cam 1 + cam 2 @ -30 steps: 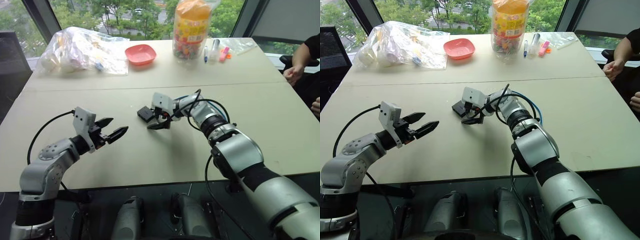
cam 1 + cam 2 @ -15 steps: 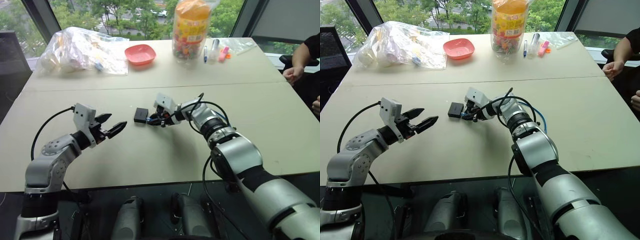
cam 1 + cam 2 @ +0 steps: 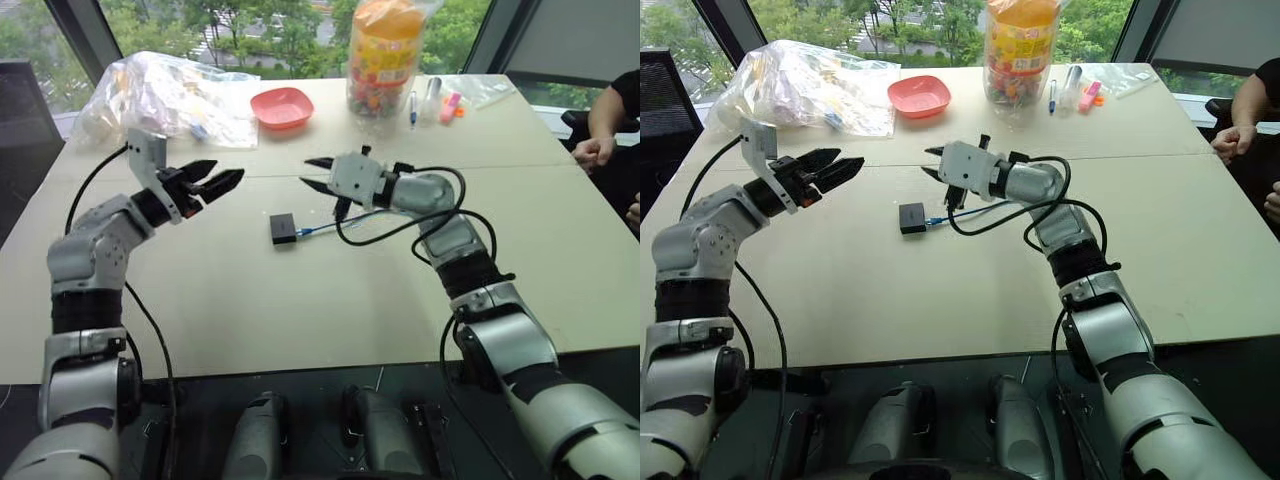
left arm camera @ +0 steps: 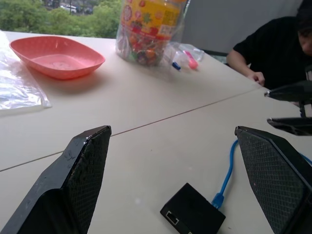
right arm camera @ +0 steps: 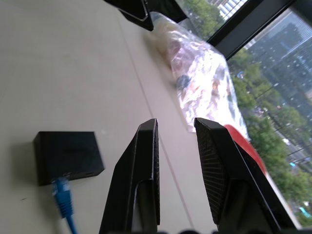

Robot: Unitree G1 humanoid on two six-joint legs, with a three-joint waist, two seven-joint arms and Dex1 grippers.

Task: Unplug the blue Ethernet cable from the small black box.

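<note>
1. Head views: the small flat matte-black box (image 3: 283,228) lies on the beige table (image 3: 330,290) between both arms, with the thin bright-blue Ethernet cable (image 3: 325,229) plugged into the side facing the right arm. The left gripper (image 3: 218,177) hangs above the table with fingers spread and nothing between them. The right gripper (image 3: 318,172) hangs above and just past the box, fingers narrowly apart, pinching nothing. A red plastic bowl (image 3: 281,107), a crumpled clear plastic bag (image 3: 165,100) and a clear jar of colourful sweets (image 3: 381,60) sit at the far side.
2. Left wrist view: wide-spread black fingers (image 4: 78,185) frame the box (image 4: 193,213); the blue plug sits in its side, and the cable (image 4: 225,175) runs away across the table.
3. Right wrist view: fingers (image 5: 139,175) nearly parallel with a small gap, empty; the box (image 5: 67,155) is below, the cable plug (image 5: 61,191) seated in it.
</note>
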